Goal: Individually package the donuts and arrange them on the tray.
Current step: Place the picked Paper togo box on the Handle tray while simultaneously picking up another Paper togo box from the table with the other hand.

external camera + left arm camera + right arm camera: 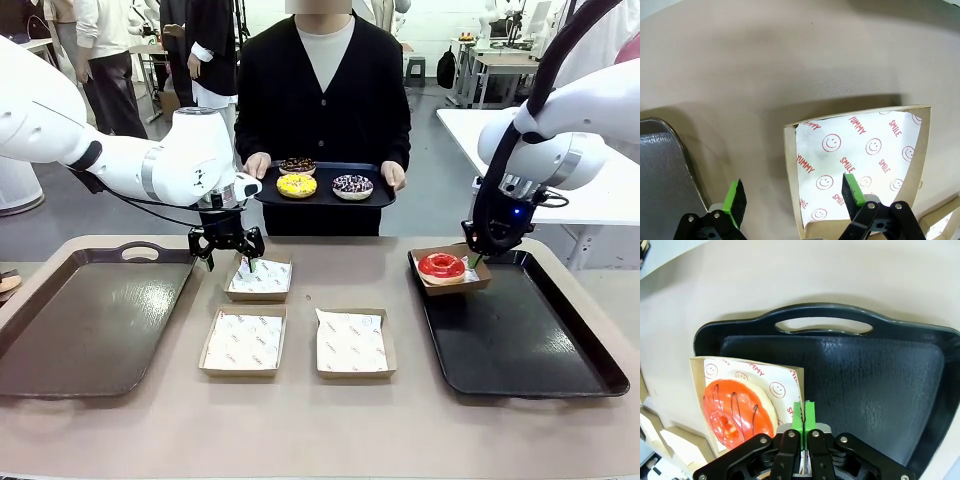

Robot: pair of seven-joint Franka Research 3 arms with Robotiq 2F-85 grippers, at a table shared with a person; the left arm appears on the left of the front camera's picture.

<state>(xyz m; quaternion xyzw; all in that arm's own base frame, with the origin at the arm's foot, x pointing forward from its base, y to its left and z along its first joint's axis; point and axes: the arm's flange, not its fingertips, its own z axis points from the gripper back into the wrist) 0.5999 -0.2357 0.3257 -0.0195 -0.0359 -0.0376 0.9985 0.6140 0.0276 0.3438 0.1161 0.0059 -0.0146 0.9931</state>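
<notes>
Counting 4 donuts (pixel 441 265), 4 boxes (pixel 244 341), 3 trays (pixel 520 345); L gripper (pixel 231 260) spread over empty box (pixel 875 142), R gripper (pixel 803 412) pressed together.

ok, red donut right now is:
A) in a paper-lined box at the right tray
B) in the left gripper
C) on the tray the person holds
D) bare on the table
A: the red donut sits in a paper-lined box at the right tray's far inner corner, with the right gripper shut on the box's edge.
</notes>
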